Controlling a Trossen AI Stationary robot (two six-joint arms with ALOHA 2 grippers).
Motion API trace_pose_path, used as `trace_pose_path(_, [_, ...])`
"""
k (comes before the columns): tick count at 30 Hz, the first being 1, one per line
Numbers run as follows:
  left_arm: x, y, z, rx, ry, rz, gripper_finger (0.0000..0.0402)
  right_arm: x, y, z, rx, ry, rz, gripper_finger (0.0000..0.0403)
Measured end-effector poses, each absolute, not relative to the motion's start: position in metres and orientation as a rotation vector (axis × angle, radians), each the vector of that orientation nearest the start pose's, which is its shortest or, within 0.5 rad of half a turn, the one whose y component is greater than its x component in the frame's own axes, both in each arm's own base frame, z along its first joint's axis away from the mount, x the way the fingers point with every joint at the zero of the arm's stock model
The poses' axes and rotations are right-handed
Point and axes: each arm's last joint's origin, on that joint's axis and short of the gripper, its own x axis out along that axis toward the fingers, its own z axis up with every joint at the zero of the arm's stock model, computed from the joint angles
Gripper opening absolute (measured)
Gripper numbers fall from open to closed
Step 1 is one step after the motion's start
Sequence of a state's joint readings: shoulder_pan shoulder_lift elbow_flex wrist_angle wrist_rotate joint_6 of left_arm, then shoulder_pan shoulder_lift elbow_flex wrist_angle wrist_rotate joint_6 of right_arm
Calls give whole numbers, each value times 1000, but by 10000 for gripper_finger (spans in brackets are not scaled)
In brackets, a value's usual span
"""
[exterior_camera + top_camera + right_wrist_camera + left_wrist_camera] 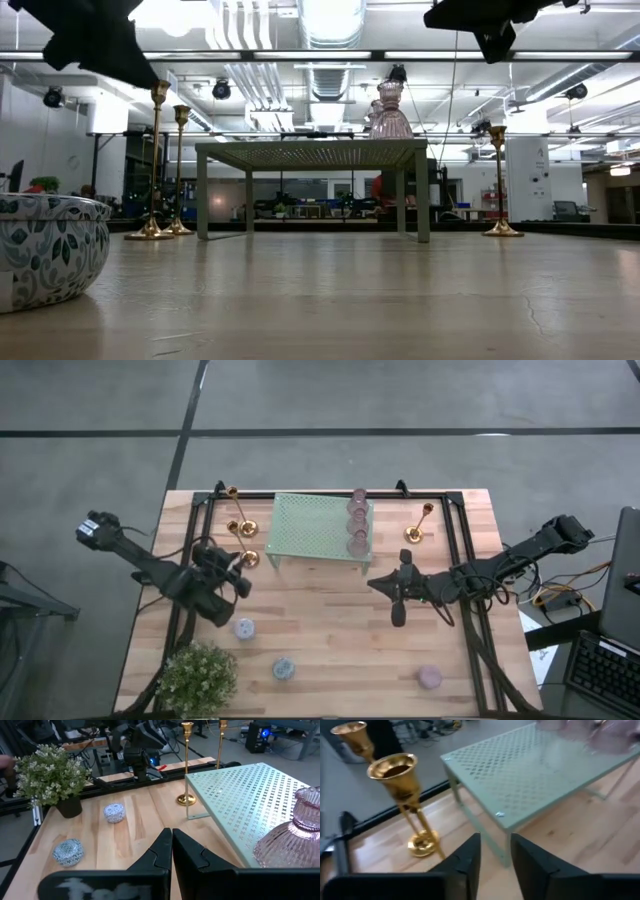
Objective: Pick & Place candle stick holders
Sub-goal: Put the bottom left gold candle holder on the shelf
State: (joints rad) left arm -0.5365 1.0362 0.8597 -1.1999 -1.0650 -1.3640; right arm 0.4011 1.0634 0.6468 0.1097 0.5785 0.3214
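Note:
Two gold candlesticks stand on their round bases left of the mint-green rack; a third stands to the rack's right. Pink ribbed cups sit in a row on the rack's right side. Three squat cups rest on the near table: a patterned one, a bluish one and a pink one. My left gripper, narrowly open with nothing in it, hovers near the closer left candlestick. My right gripper hovers shut in front of the rack.
A bushy potted plant stands at the near left corner. Black frame rails run along the table's left, right and far sides. Open wood lies between the rack and the near cups.

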Motion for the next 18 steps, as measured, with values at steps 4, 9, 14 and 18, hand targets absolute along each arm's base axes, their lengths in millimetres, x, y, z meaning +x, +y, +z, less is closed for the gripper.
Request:
trace_pose_path(4, [142,-49,263,-187,500,977,161,216,74,262,174,239,-217,8])
trace_pose_path(9, [138,-37,260,-191,557,1067,219,216,74,262,183,238,-217,8])
trace_pose_path(14, [139,-27,254,-191,548,1139,254,216,74,262,182,238,-217,8])
trace_pose_path(18, [139,-21,251,-168,530,1185,258,216,74,262,180,238,-217,8])
